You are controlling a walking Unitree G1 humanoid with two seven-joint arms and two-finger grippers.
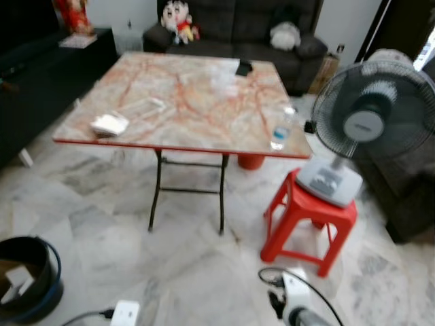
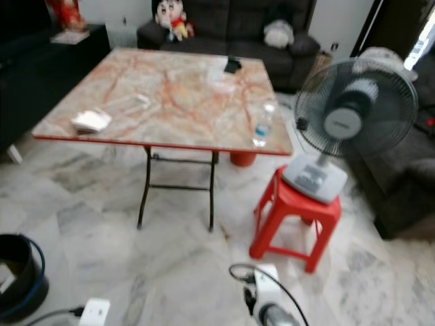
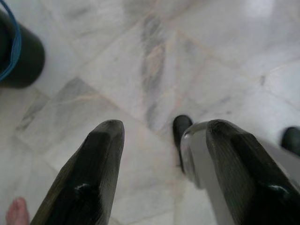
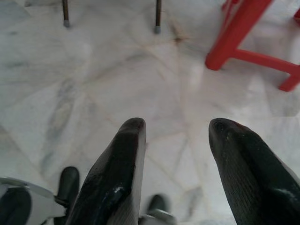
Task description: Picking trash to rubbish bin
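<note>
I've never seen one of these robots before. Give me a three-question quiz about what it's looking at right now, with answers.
1. True or false: the water bottle stands near the table edge on the fan's side.
2. What does the fan sit on?
A. the floor
B. a red stool
C. the sofa
3. Fill in: the black rubbish bin stands on the floor to the robot's ____.

Key
1. True; the crumpled white trash lies near the opposite edge.
2. B, the red stool.
3. Left. The left tool and right tool both hang open over bare floor.
</note>
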